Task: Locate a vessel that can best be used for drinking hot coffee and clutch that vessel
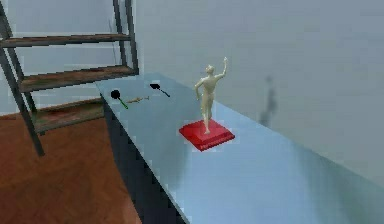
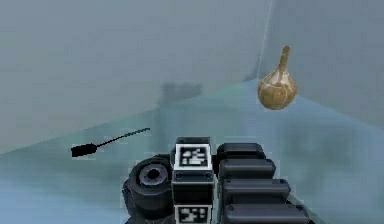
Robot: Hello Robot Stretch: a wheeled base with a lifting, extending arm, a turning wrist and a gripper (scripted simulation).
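Forward view: a long pale blue-grey bench [image 1: 270,180] runs from the lower right toward the far left, along a plain grey wall [image 1: 300,50]. About midway along it stands a cream statue [image 1: 208,92] of a figure with one arm raised, upright on a red square base [image 1: 207,137]. Toward the bench's far end lie a first utensil [image 1: 118,98] and a second utensil [image 1: 158,87], both dark-headed, near each other but apart. At this view's left a wooden shelf rack [image 1: 75,75] with dark uprights stands on a reddish-brown floor [image 1: 60,170]. Arm side view: on the bench top a black long-handled utensil [image 2: 100,146] lies flat at the left (whether it is one of the pair already noted cannot be confirmed). A tan round-bellied vase [image 2: 277,88] with a narrow neck stands upright at the right, well apart from that utensil. The dark arm [image 2: 255,185] rises from the bottom edge, bearing white marker squares [image 2: 193,157]; a round black joint [image 2: 150,183] sits just left of them. The pincer cannot be made out, so its state and whether it holds anything cannot be told. Where a vessel for hot coffee stands cannot be told.
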